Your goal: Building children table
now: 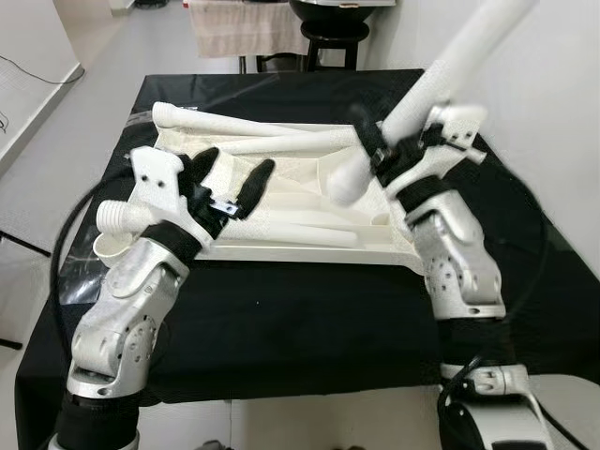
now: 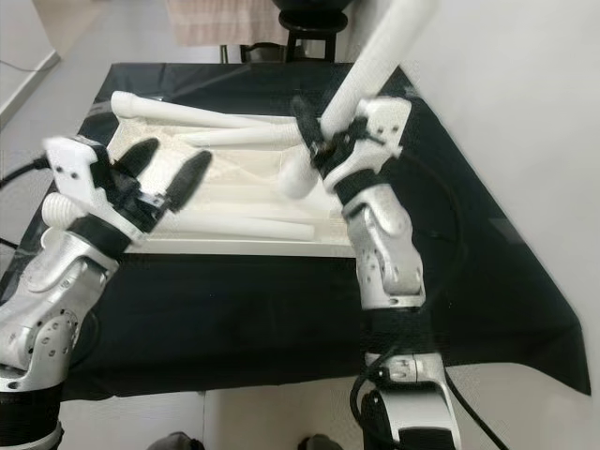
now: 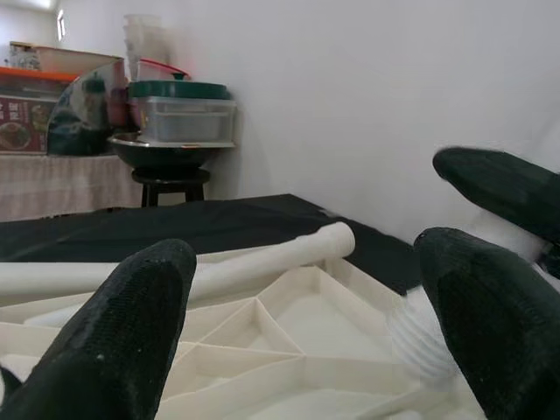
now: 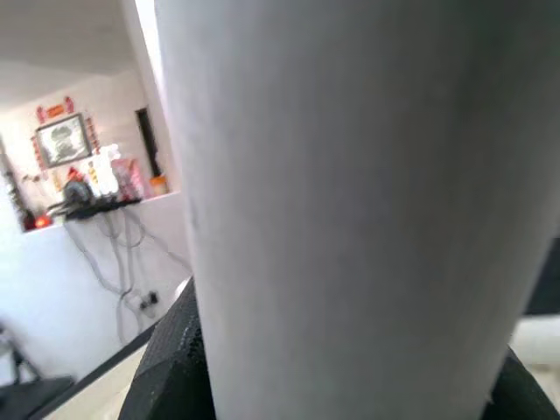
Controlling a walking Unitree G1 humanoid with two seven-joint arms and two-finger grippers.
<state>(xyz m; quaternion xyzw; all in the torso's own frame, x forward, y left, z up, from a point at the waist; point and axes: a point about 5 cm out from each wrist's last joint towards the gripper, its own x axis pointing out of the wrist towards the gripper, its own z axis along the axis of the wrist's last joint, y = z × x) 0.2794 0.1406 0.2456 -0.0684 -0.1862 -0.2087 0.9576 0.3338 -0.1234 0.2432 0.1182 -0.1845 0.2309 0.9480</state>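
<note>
Far left: a threaded white leg end (image 1: pixel 120 217) pokes out beside the left wrist, prob. the loose leg near the front edge, middle hidden by the arm. Left gripper (image 1: pixel 231 177) hovers over the near-left part of the upturned white tabletop (image 1: pixel 309 246), fingers spread wide, nothing in them; left wrist view confirms the gap, w/ ribbed underside compartments below. Tabletop lies underside-up on the black cloth (image 1: pixel 309 319) covering the work surface. On/in it: loose legs, one long leg (image 1: pixel 253 120) across the far edge, another (image 1: pixel 295 142) just in front of it, a third (image 1: pixel 300 234) near the front edge. Moving right: right gripper (image 1: pixel 394 150) is clamped around a fourth leg (image 1: pixel 441 80), held steeply tilted, top pointing up and away to the right, lower rounded end (image 1: pixel 343 181) down over the right-centre of the tabletop, seemingly near a socket; whether it touches, can't tell. Risks: leg is tilted, so threads prob. won't catch or will cross-thread if turned at this angle; grip sits low on a long leg, so top-heavy, could swing or slip; pushing down off-axis may shove the unrestrained tabletop on the slick cloth, since left gripper isn't bracing it. Loose legs could roll into the way.
</note>
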